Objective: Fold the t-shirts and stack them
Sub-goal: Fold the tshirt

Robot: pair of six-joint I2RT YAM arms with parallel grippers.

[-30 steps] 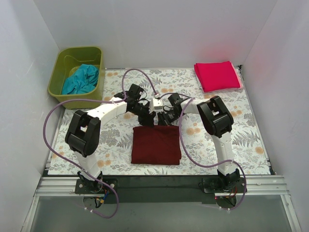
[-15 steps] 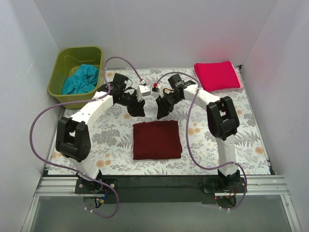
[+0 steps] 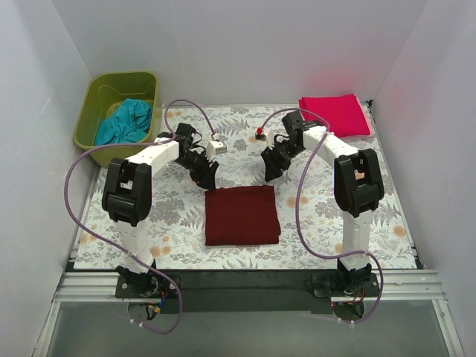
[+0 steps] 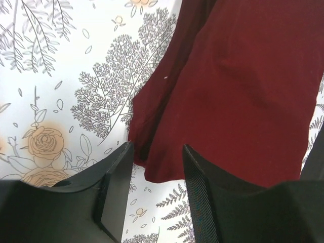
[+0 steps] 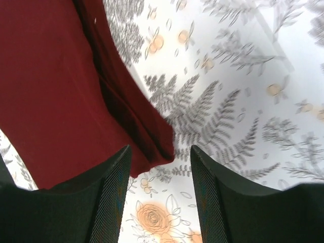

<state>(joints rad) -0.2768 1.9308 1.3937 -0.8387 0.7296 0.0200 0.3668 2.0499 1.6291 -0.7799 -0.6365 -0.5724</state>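
The dark maroon t-shirt (image 3: 242,214) lies folded into a flat square on the floral table cover near the front middle. It also shows in the left wrist view (image 4: 243,91) and the right wrist view (image 5: 50,91). My left gripper (image 3: 207,175) is open and empty just above the shirt's far left corner (image 4: 157,149). My right gripper (image 3: 269,169) is open and empty just beyond the far right corner (image 5: 161,152). The bright pink-red t-shirt (image 3: 335,116) lies folded at the back right. The teal t-shirt (image 3: 128,123) lies crumpled in the green bin.
The green bin (image 3: 88,115) stands at the back left corner, partly off the cover. White walls close in the left, back and right sides. Purple cables loop from both arms over the table. The floral table cover (image 3: 335,223) spreads under everything.
Both grippers were close together over the maroon shirt's far edge. They have drawn away from it and spread apart, the left toward the far left corner, the right toward the far right corner.
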